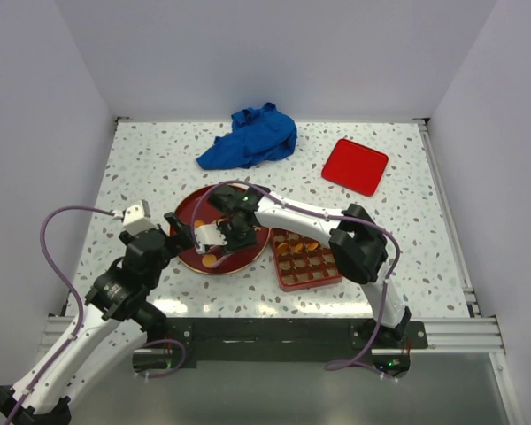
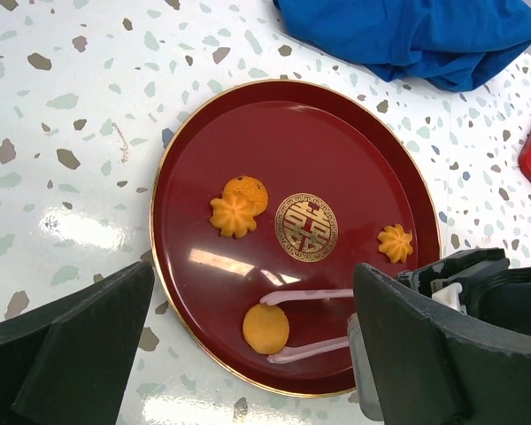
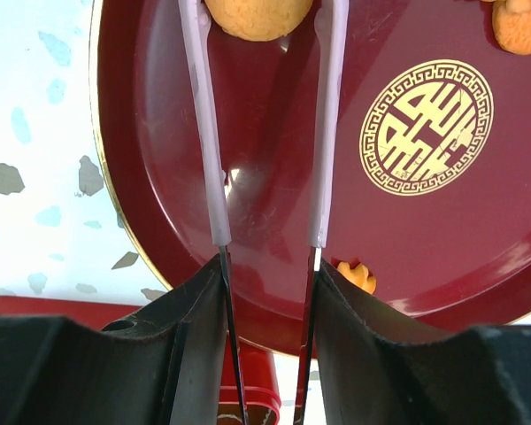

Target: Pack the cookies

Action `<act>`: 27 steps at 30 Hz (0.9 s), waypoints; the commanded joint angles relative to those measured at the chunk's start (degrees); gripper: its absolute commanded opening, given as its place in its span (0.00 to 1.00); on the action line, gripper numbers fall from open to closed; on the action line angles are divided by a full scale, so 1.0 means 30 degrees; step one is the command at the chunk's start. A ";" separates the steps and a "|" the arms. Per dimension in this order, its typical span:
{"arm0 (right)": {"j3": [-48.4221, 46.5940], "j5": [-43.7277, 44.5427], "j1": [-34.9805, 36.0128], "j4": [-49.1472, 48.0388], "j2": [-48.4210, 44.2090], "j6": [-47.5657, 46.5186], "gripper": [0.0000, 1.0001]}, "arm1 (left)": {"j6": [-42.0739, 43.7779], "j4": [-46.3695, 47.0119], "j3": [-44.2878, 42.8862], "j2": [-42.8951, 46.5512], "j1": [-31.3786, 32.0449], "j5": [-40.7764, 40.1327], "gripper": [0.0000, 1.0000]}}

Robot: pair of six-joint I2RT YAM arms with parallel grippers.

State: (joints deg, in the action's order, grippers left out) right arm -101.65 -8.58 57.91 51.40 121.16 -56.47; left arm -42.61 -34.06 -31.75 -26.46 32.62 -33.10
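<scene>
Four cookies (image 2: pixel 234 215) lie on a dark red plate (image 2: pixel 354 159). The right gripper (image 3: pixel 270 266) has its fingers part open around thin tweezers (image 3: pixel 203 133). Their pink tips reach forward to either side of a round cookie (image 3: pixel 258 16) and appear to touch it. The left gripper (image 2: pixel 254 274) has its fingers spread wide, holding nothing, with that same cookie between them. Just beyond them two cookies touch each other beside the gold emblem (image 2: pixel 305 227), and a flower-shaped one lies nearer its right finger. A red compartment tray (image 1: pixel 310 285) sits behind the right fingers.
</scene>
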 commanded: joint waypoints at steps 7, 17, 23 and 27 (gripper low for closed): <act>-0.0952 -0.0539 0.0179 -0.0316 0.0217 0.0863 0.37 | -0.0328 0.0222 -0.0345 0.0177 -0.0122 -0.0421 1.00; -0.1245 -0.0861 0.0208 -0.0082 -0.0484 0.1683 0.25 | -0.0386 0.0251 -0.0287 0.0206 -0.0122 -0.0333 1.00; -0.0895 -0.1154 0.0208 -0.0052 -0.1656 0.2386 0.22 | -0.0386 0.0368 -0.0228 0.0265 -0.0122 -0.0304 1.00; -0.0309 -0.1242 0.0208 0.0035 -0.2535 0.2650 0.21 | -0.0386 0.0456 -0.0199 0.0264 -0.0122 -0.0245 1.00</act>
State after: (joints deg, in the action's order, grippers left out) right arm -102.50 -10.04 58.13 52.31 120.22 -51.00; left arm -43.11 -33.93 -31.75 -25.96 32.40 -33.76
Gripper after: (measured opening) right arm 0.378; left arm 0.997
